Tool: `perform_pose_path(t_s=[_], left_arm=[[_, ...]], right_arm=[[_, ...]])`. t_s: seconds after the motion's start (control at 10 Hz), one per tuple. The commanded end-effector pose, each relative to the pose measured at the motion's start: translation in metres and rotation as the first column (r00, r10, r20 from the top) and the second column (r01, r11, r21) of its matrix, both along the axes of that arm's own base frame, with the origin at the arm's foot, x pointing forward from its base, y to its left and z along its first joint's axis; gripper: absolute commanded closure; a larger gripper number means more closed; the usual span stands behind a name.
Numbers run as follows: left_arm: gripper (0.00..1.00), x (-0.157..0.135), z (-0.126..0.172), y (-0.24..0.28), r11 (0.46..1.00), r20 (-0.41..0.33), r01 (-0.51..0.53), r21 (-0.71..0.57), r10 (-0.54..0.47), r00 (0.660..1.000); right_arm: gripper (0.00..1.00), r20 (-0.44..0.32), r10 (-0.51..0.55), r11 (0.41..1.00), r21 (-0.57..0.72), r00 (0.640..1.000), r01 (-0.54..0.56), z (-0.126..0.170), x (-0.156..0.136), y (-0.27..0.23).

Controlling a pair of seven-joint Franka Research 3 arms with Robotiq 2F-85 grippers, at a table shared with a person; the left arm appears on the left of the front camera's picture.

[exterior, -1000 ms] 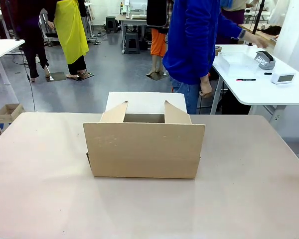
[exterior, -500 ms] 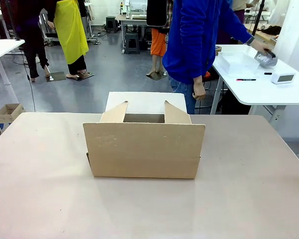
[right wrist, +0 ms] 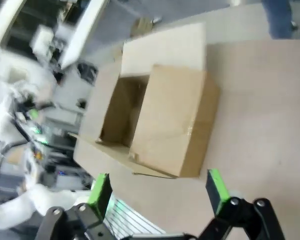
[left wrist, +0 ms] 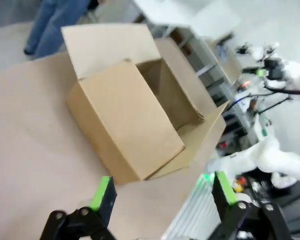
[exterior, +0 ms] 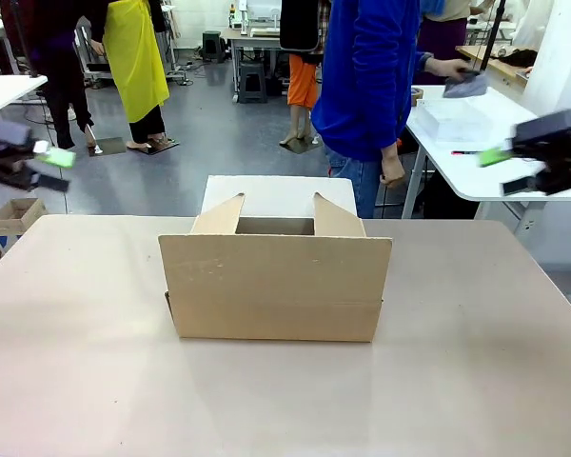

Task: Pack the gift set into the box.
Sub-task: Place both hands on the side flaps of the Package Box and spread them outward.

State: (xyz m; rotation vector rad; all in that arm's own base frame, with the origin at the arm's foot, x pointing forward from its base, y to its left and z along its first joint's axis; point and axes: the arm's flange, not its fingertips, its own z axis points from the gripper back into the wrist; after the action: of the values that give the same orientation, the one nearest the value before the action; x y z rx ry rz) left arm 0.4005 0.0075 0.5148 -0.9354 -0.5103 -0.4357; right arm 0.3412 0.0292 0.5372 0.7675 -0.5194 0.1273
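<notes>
Busy workroom behind, with people standing on a grey floor (exterior: 219, 133) and a person in a blue top (exterior: 371, 76) just past the far edge of my surface (exterior: 76, 381). That person's hand (exterior: 444, 67) holds something grey over a white side table (exterior: 485, 171); I cannot tell what it is. On my surface sits the box (exterior: 276, 290), midway between the left and right edges and a bit nearer the far edge. Its top is open: the near flap stands up, the two side flaps stand up too, and the far flap leans back. My left tool (exterior: 48, 168) hangs in the air by the far left corner, blurry and well apart from the box. My right tool (exterior: 506, 169) hangs by the far right corner, blurry too. Both wrist views look down on the box from the side. Each tool has its fingers spread wide with nothing between them
</notes>
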Motion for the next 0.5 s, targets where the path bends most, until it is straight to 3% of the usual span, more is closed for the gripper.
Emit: perform_pose_path(t_s=[0.0,0.1,0.2,0.3,0.4], left_arm=[[0.00,0.018,0.008,-0.028,0.990,0.004,0.011,0.138,-0.012,1.000],[0.00,0.020,0.010,-0.043,0.986,-0.006,0.051,0.161,-0.051,0.999],[0.00,0.008,0.003,-0.033,0.979,-0.015,0.128,0.159,-0.127,0.992],[0.00,0.015,0.016,-0.050,0.992,0.021,0.038,0.122,-0.041,0.999],[0.00,0.015,0.016,-0.050,0.992,0.021,0.038,0.122,-0.041,0.999]], right_arm=[[0.00,0.057,0.054,0.990,-0.136,0.997,-0.046,-0.013,0.000,0.049],[0.00,0.117,0.107,0.989,-0.118,0.987,-0.093,-0.010,-0.005,0.059],[0.00,0.159,-0.025,0.983,-0.174,0.987,0.053,-0.005,-0.007,0.032],[0.00,0.066,0.098,0.990,-0.111,0.993,-0.090,0.001,-0.007,0.067],[0.00,0.066,0.098,0.990,-0.111,0.993,-0.090,0.001,-0.007,0.067]])
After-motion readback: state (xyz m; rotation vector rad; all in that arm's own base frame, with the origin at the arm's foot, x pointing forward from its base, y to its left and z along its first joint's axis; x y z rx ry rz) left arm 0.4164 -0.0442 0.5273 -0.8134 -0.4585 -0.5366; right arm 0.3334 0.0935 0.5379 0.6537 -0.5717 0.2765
